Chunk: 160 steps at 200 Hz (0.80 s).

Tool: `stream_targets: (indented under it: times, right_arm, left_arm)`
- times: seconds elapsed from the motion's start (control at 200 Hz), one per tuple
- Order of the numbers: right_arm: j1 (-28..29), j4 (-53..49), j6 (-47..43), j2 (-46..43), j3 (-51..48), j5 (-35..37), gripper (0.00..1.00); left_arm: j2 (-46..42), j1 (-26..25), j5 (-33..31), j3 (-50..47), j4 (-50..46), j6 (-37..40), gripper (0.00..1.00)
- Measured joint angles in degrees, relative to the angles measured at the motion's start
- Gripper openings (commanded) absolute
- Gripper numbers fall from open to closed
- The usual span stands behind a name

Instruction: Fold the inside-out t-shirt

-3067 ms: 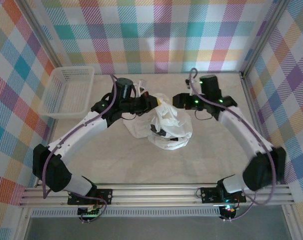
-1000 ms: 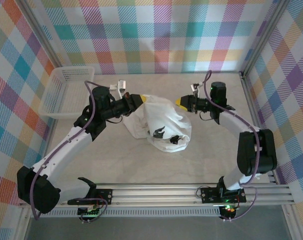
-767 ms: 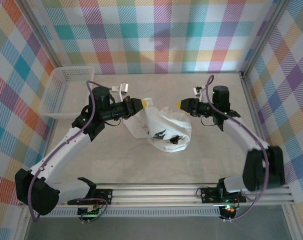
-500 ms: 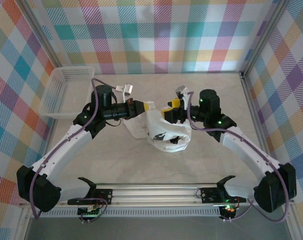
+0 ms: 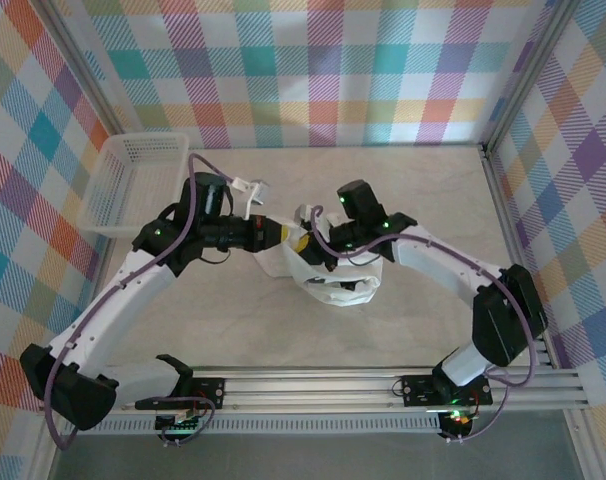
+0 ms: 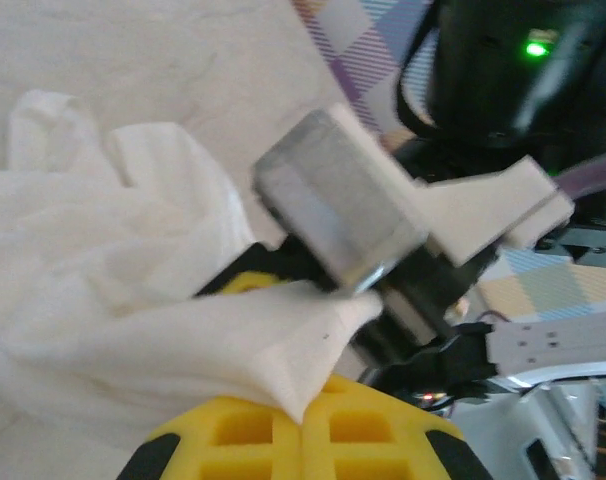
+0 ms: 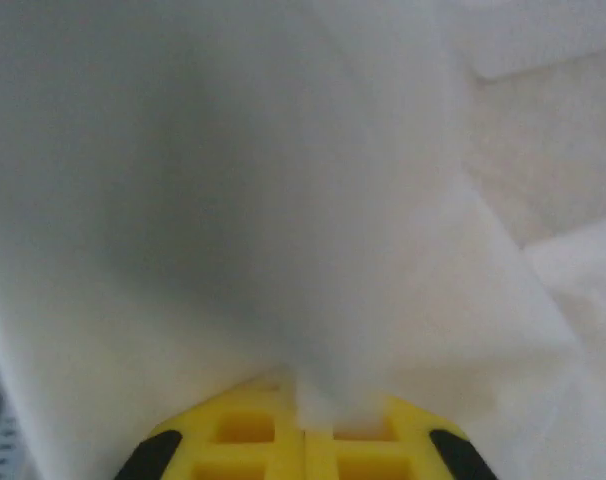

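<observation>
Left end effector (image 6: 303, 418) and right end effector (image 7: 303, 412) each pinch the inside-out t-shirt (image 5: 333, 292).

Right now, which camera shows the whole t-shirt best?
The top external view: the t-shirt sits bunched, partly lifted off the table, most of the heap in sight. The left wrist view shows a corner pinched in the left tool, plus crumpled folds. The right wrist view shows close, blurry cloth pinched in the right tool.

Robot lab test cell: plaid backdrop panels (image 5: 313, 70) on three sides, aluminium rail (image 5: 313, 385) with bolted arm bases (image 5: 188, 385), beige tabletop (image 5: 283, 330), mesh basket (image 5: 148, 140) well left of left gripper (image 5: 291, 240).
</observation>
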Motion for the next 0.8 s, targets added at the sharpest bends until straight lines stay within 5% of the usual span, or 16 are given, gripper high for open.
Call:
stream_targets:
  times: [0.205, 0.395, 0.645, 0.8]
  right_arm:
    - [-0.4, 7.6, 11.4, -14.1, -8.4, 15.0, 0.0]
    - [1.4, 13.8, 15.9, -24.7, -13.2, 26.6, 0.0]
    - [5.9, 9.6, 24.3, -17.6, -17.6, 27.7, 0.0]
    - [5.8, 6.7, 25.9, -14.9, -14.3, 26.2, 0.0]
  left_arm:
    - [-1.9, 0.6, -14.8, -2.1, -4.5, 0.9, 0.0]
    - [-0.4, 1.4, -17.9, -6.2, -1.7, -1.9, 0.37]
    - [0.0, 1.6, -17.9, -13.5, 1.4, -5.0, 0.45]
    - [-2.3, -0.5, -15.5, -14.9, 2.5, -1.6, 0.63]
